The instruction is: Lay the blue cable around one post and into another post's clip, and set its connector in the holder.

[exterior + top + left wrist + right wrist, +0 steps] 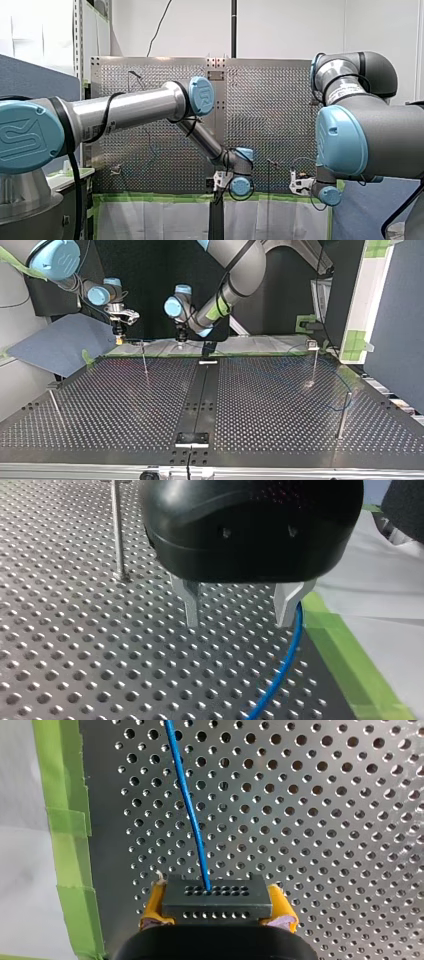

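Observation:
In the right wrist view my right gripper (218,901) is shut on a dark perforated connector block (217,895), with a yellow pad (154,906) on each side. The blue cable (190,805) leaves the block and runs ahead over the perforated plate. In the left wrist view my left gripper (239,614) hangs open just above the plate with nothing between its metal fingers (191,605). The blue cable (282,670) passes along the outer side of one finger. In the top view both grippers stand at the table's far edge: right gripper (120,332), left gripper (181,340).
Thin metal posts stand on the plate: one (145,362) near my right gripper, one with a clip (313,357) at the top view's right, others (342,415) (54,405) nearer the camera. A black strip with a bracket (191,439) runs down the middle. Green tape (67,830) lines the edge.

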Controlling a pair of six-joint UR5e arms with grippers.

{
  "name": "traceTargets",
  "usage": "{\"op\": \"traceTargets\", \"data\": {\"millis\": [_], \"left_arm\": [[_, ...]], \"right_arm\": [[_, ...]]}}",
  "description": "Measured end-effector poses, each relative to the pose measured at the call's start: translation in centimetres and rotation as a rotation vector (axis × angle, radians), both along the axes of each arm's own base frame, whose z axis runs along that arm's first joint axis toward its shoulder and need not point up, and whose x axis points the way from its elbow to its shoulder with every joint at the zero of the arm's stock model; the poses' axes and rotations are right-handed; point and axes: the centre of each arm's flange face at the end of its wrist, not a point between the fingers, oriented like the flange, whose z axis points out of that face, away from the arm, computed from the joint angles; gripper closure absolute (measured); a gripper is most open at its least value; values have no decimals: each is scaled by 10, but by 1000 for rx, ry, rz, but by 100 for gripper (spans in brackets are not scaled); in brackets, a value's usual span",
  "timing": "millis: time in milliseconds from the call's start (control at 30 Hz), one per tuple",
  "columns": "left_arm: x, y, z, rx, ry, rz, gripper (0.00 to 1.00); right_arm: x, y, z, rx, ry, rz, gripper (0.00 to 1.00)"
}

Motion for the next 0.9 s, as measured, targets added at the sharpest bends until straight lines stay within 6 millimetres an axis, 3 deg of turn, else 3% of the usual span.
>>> {"op": "traceTargets", "data": {"millis": [233, 433, 700, 900], "left_arm": [[-5, -16, 12, -22, -16, -42, 27], [-29, -33, 26, -33, -15, -115, 27], [-52, -30, 8, -13, 34, -190, 27], [-49, -18, -1, -1, 55, -185, 27]], "right_arm": [[0, -1, 1, -6, -5, 0, 92], [0, -1, 1, -8, -8, 0, 92], [3, 0, 1, -8, -8, 4, 92], [6, 1, 1, -6, -8, 9, 92]]}}
